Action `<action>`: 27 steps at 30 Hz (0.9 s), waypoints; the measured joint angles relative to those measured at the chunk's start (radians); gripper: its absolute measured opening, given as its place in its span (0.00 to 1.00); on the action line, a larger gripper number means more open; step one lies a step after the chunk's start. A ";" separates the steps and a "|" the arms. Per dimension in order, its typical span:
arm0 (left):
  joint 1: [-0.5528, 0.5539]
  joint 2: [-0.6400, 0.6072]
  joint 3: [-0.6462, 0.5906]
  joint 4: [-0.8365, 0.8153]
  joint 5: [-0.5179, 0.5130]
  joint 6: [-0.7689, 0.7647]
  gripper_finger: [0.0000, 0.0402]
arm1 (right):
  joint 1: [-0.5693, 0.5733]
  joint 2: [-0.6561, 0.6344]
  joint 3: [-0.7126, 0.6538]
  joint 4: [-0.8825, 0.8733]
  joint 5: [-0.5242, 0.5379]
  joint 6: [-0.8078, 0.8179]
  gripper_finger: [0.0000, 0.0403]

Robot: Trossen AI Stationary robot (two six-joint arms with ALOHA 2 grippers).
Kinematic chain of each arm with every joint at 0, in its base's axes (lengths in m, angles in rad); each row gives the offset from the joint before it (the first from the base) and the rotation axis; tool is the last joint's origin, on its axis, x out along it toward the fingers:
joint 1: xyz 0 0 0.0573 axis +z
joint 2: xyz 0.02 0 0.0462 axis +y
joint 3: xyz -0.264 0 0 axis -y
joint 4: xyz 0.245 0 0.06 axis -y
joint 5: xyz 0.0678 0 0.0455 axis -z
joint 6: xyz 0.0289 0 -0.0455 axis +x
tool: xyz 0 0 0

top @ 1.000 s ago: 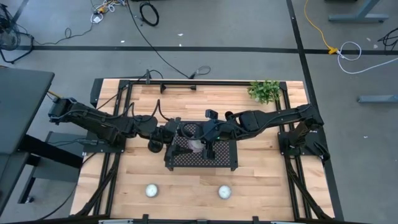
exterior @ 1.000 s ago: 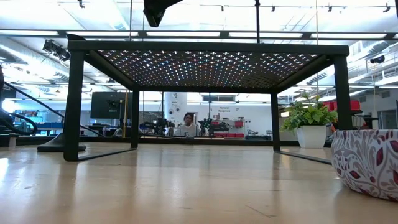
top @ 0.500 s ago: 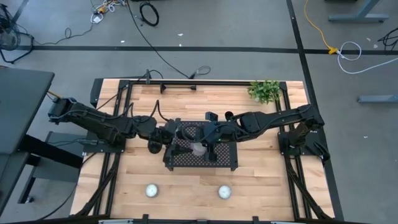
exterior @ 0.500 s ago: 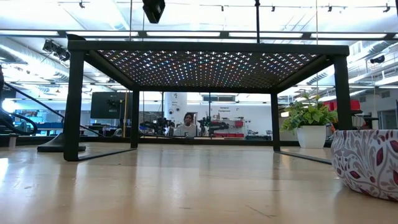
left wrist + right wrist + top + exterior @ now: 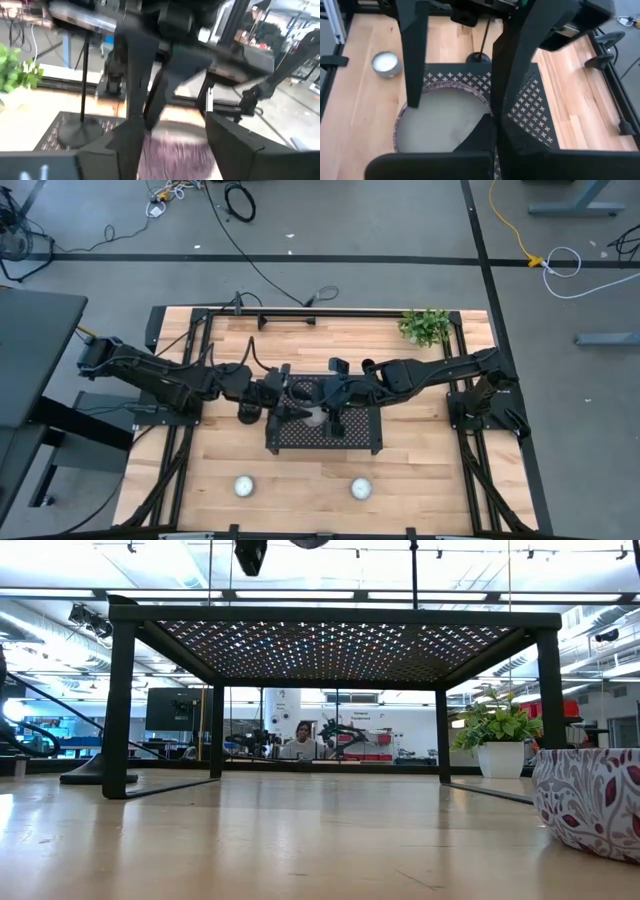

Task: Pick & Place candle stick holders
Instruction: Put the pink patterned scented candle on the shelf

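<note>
A black candle stick holder (image 5: 78,127), a thin stem on a round base, stands on the black perforated tray (image 5: 352,438); the left wrist view shows the candle stick holder (image 5: 480,56) behind the grippers. Over the tray sits a purple-patterned candle jar (image 5: 316,418) with pale wax. My left gripper (image 5: 298,408) is partly open at this jar and my right gripper (image 5: 329,413) is shut on it, not on a holder. The grippers hide the jar's bottom. My left gripper has the jar's patterned side wall (image 5: 150,150) between its two fingers, which come about level from the table's left. The jar stays upright. My right gripper pinches the jar's rim (image 5: 482,116) on the side toward the table's right. Its fingers (image 5: 150,95) slant down from above. Whether the jar rests on the tray cannot be told.
Two round candles (image 5: 242,486) (image 5: 360,488) sit on the wood near the front edge; one patterned candle jar (image 5: 590,802) fills the low view's right. A potted plant (image 5: 427,326) stands at the far right corner. Bare wood lies left and right of the tray.
My left gripper's fingers have drawn in from a wider stance but not yet taken hold of the patterned jar. Both arms have otherwise stayed where they were, and the jar has kept its place over the tray.
</note>
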 joint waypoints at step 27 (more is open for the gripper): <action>0.024 -0.007 -0.006 -0.096 0.038 0.025 0.80 | -0.001 -0.006 -0.005 0.003 -0.022 0.025 0.00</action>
